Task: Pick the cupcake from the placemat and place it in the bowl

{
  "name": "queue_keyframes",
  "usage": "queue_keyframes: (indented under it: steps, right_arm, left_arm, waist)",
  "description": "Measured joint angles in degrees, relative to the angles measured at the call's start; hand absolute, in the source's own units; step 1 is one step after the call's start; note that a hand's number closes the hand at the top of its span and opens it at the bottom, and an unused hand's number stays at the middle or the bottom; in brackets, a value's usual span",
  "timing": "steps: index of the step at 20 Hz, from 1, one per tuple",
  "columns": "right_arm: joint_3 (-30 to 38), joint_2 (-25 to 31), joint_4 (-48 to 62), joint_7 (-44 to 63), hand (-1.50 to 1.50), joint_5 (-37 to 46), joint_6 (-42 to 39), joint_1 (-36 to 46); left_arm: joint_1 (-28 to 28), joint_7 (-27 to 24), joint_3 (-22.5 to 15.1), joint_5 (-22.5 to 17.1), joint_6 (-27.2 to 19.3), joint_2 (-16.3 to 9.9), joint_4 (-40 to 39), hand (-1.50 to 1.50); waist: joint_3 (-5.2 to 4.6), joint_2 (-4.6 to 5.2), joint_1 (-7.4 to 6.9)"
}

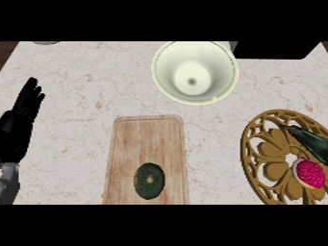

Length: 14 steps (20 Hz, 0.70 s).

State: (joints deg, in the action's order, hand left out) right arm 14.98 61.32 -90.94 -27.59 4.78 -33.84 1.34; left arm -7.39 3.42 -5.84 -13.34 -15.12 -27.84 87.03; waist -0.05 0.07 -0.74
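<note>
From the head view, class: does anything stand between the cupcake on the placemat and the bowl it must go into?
Partly. The dark eggplant lies on the placemat just beyond the cupcake, slightly right of the way to the bowl. Otherwise only bare counter lies between.

counter (81,91): marble | on it: bowl (195,72); cutting board (146,144); placemat (266,153)

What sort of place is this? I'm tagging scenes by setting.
Most likely a kitchen counter: a marble-look top holds a wooden cutting board, a pale bowl, and a cupcake with an eggplant on a gold placemat.
</note>
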Motion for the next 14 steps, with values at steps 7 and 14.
queue_keyframes:
  steps: [7,14]
  right_arm:
    - [-10.03,1.95,-3.42,6.37,-1.50,7.05,-4.26,5.46]
    - [-20.24,0.22,-1.20,8.02,-1.50,15.43,-6.94,10.45]
  left_arm:
    - [-0.98,1.28,0.10,1.22,0.13,0.74,0.75,0.00]
    - [-2.66,2.49,1.05,2.12,0.78,1.58,-0.34,0.00]
  waist:
    - [0.00,0.11,-0.42]
    - [0.04,0.20,-0.39]
